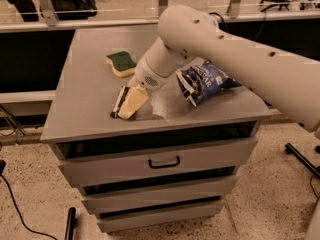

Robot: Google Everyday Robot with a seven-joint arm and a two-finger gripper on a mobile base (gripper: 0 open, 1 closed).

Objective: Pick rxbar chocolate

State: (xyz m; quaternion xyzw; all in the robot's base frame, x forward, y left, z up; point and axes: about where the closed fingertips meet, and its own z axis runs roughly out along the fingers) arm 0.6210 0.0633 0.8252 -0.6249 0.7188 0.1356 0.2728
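Near the grey tabletop's front edge the gripper is partly covering the thin black rxbar chocolate wrapper, the green-and-yellow sponge lying behind, the puffy blue snack bag sitting rightward.

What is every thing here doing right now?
rxbar chocolate: lying flat by the cabinet's front edge, not lifted.
gripper: down at the rxbar chocolate.
sponge: flat, green side up, apart.
blue snack bag: lying puffy on the right.
handled drawer: shut.
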